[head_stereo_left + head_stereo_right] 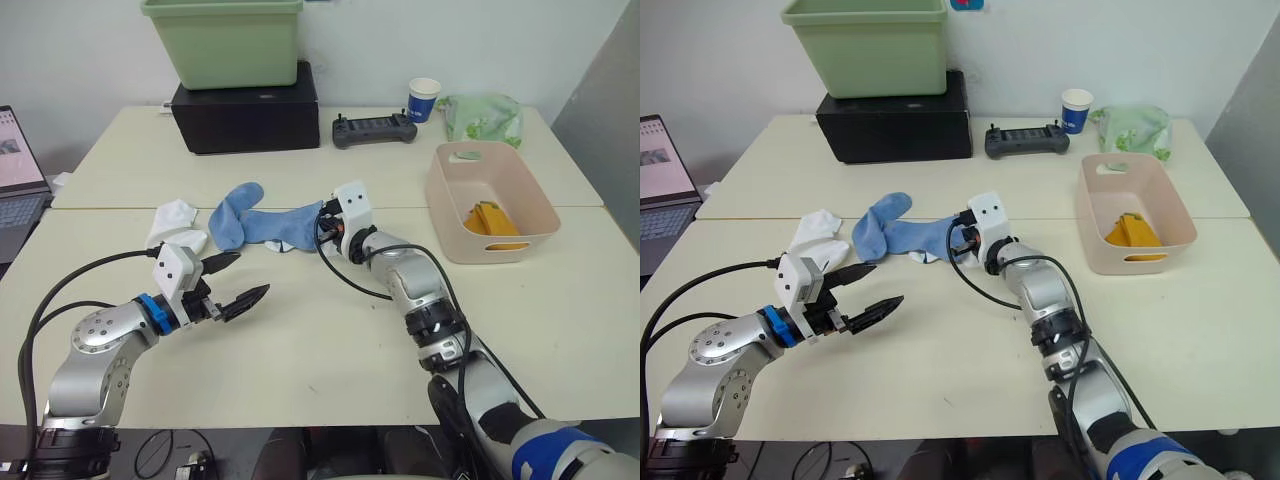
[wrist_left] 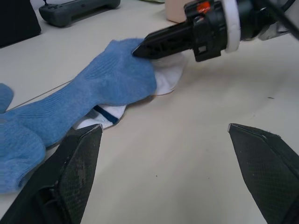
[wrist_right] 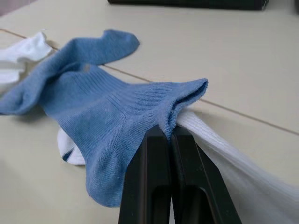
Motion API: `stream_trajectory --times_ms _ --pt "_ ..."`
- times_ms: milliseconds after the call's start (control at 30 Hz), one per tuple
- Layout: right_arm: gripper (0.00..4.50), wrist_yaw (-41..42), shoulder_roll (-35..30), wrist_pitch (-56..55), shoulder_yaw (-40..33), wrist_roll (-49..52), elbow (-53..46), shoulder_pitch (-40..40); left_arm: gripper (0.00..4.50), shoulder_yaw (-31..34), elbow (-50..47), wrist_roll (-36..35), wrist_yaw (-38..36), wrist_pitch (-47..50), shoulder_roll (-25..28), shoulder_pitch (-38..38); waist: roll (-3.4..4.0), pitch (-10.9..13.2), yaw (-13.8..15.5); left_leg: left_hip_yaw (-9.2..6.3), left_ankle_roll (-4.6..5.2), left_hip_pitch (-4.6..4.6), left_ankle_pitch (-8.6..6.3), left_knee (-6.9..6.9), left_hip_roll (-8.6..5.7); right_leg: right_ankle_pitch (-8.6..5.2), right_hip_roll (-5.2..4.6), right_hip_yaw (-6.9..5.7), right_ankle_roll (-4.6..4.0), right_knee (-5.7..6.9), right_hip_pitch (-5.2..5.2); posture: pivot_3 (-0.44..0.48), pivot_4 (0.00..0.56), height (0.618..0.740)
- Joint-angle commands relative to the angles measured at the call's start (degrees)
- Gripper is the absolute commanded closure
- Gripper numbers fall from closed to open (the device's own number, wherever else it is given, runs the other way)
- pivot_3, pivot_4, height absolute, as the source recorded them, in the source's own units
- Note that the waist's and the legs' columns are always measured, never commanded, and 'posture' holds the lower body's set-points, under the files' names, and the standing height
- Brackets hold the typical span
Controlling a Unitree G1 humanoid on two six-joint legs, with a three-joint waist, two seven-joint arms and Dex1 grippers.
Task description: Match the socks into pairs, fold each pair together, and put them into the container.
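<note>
1. The right gripper (image 1: 322, 222) has its two black fingers pressed together on the cuff of a light blue ribbed ankle sock (image 3: 107, 116), and a white sock (image 3: 233, 186) is caught in the same pinch beneath it.
2. That blue sock lies stretched across the cream table top (image 1: 330, 350), well to the left of the pale pink rectangular plastic tub (image 1: 447, 205), which serves as the landmark here.
3. A second light blue sock (image 1: 233, 213) lies at the far end of the first, overlapping it, farther still from the tub.
4. The white sock shows a thin dark mark (image 2: 105, 114) where it peeps out from under the blue one.
5. Another white sock (image 1: 176, 225) lies crumpled beyond the blue socks, the farthest sock from the tub.
6. The left gripper (image 1: 240, 283) has its fingers spread wide apart and holds nothing; it hovers over bare table, on the near side of the blue socks and far to the left of the tub.
7. Folded mustard-orange socks (image 1: 492, 222) lie inside the tub, in its near part.
8. Behind the tub lie a pale green patterned bag (image 1: 485, 116), a blue-and-white paper cup (image 1: 424, 99) and a dark grey handheld controller (image 1: 373, 129).
9. Farther back and to the left of the tub, a large green plastic bin (image 1: 225, 42) stands on a black box (image 1: 245, 115).
10. An open laptop (image 1: 20, 175) sits at the table's left edge.
</note>
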Motion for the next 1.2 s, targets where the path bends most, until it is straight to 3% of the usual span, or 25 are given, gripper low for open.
stream_trajectory --times_ms 33,233,333,467,667,800,1100,1200 --pt "4.48 0.45 -0.25 6.91 0.87 2.5 -14.22 3.22 0.0 1.27 0.39 0.1 0.05 -0.57 0.93 -0.96 0.0 0.0 0.13 0.0 0.0 -0.01 0.0 0.0 0.0 0.0 0.0 0.01 0.0 0.0 0.0 0.0 0.15 0.725" --pt "4.48 1.05 -3.91 20.04 0.97 7.17 -35.71 12.49 0.0 0.73 2.54 0.75 -0.57 -1.23 1.44 -2.53 0.0 0.0 0.41 -0.01 0.02 -0.07 -0.01 0.0 0.0 0.0 -0.01 -0.01 0.0 -0.01 -0.03 0.0 0.15 0.725" --pt "4.48 0.4 -5.71 23.37 0.17 8.33 -40.3 16.36 0.0 0.08 3.37 1.14 -0.84 -1.47 1.34 -3.37 0.0 0.0 0.4 -0.02 0.02 -0.07 -0.01 -0.01 -0.01 0.0 -0.02 0.0 0.0 -0.04 -0.02 0.0 0.15 0.725" --pt "4.48 -2.53 -6.19 21.46 0.15 6.76 -38.62 18.19 0.0 -0.79 4.01 1.55 -1.52 -1.73 1.09 -4.24 0.01 0.01 0.22 -0.01 0.02 -0.05 -0.01 -0.01 -0.01 0.0 0.0 0.0 0.0 -0.02 -0.03 0.0 0.15 0.725" --pt "4.48 -4.58 -11.03 8.33 2.95 -0.77 -26.48 14.05 0.0 -1.2 5.15 2.07 -2.24 -2.36 0.87 -5.2 0.0 0.01 0.22 0.01 0.02 -0.04 -0.01 -0.01 -0.03 0.0 0.0 0.01 0.0 -0.02 -0.03 0.0 0.15 0.725" --pt "3.54 -3.36 -13.32 3.94 0.58 -1.06 -19.32 9.87 0.0 -1.37 5.11 2.23 -2.23 -2.62 0.57 -5.09 -0.01 0.02 0.24 0.02 0.01 -0.05 -0.01 -0.01 -0.02 0.0 0.0 0.0 0.0 -0.03 -0.03 0.0 0.15 0.725" --pt "0.36 1.72 -15.53 9.03 -1.4 2.84 -20.95 9.04 0.0 -1.63 3.63 2.32 -1.92 -2.42 -0.12 -3.99 -0.01 0.02 0.27 0.02 0.03 -0.06 -0.01 -0.01 -0.01 0.0 0.0 0.01 0.0 -0.04 -0.02 0.0 0.15 0.725" --pt "0.36 2.11 -15.5 10.86 -1.63 3.36 -19.75 8.16 0.0 -2.22 3.62 2.42 -2.0 -2.33 -0.25 -4.51 -0.01 0.02 0.33 0.02 0.02 -0.07 -0.01 0.0 -0.01 0.0 -0.01 0.0 0.0 -0.04 -0.01 0.0 0.15 0.725"
